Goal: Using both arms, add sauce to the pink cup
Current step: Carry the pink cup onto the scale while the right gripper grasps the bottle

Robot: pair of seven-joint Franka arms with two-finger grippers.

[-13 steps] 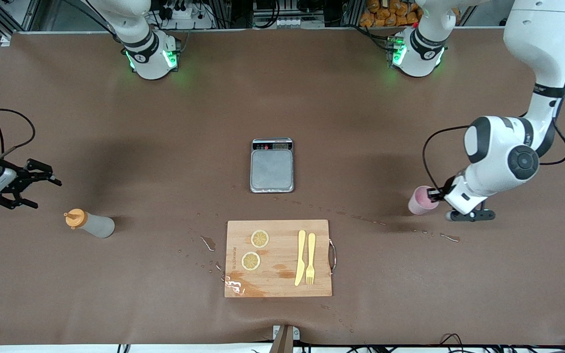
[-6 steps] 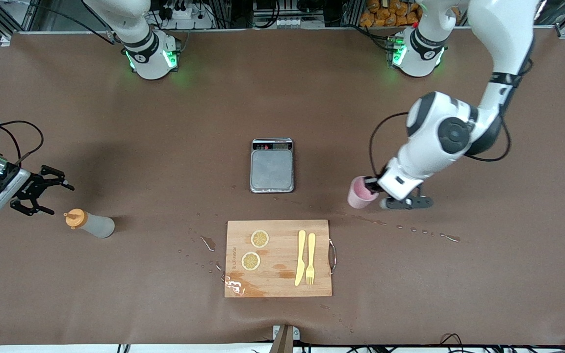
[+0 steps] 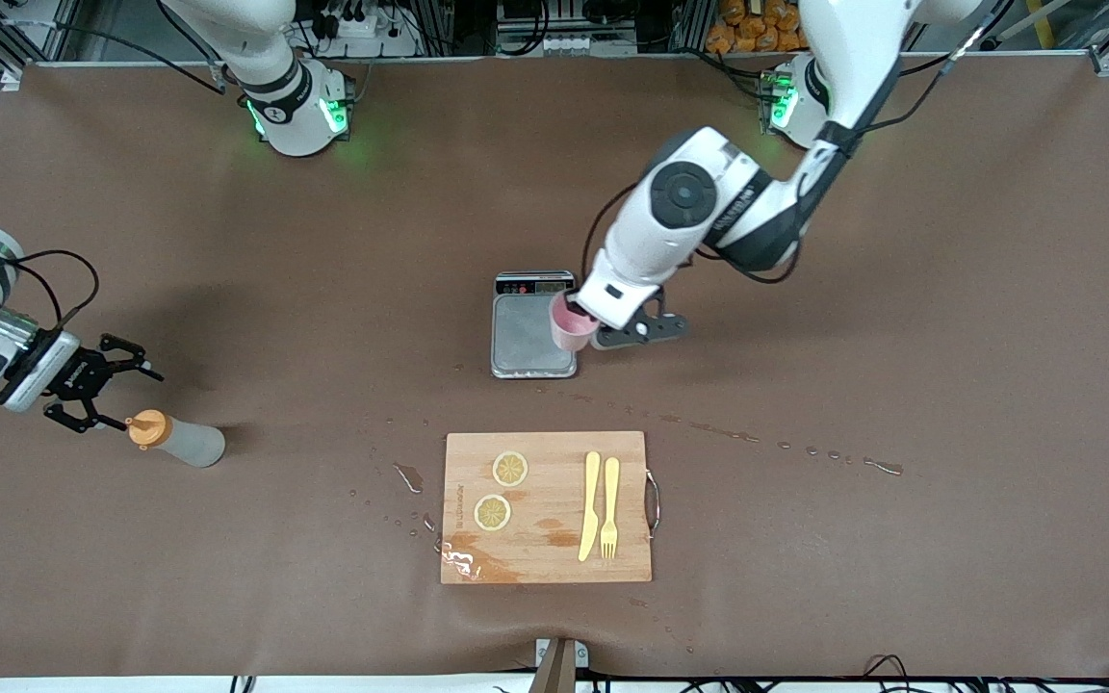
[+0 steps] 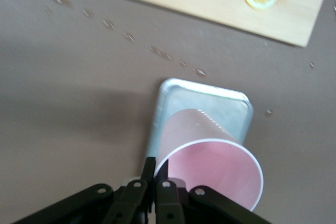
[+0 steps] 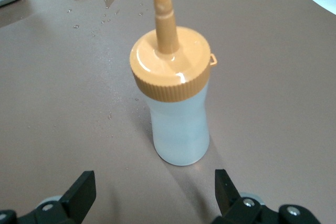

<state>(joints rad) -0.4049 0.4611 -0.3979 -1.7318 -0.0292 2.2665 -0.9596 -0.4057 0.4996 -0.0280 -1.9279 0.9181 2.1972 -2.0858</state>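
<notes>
The left gripper (image 3: 581, 325) has carried the cup (image 3: 569, 328) to above the scale (image 3: 528, 339), jaws pinching its rim. The right gripper (image 3: 104, 390), jaws wide open, is nearing the sauce (image 3: 176, 439) standing untouched at the right arm's end; gripping and squeezing remain.

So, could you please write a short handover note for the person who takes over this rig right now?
Left gripper: shut on the pink cup, holding it by the rim over the scale.
Right gripper: jaws open, beside the sauce bottle, which stands upright toward the right arm's end of the table; not gripped yet.
Done: cup picked up and brought to the scale.
Left: set the cup down, grasp the sauce bottle, carry it over and squeeze sauce into the cup.
The cutting board with lemon slices, knife and fork is not involved.
</notes>
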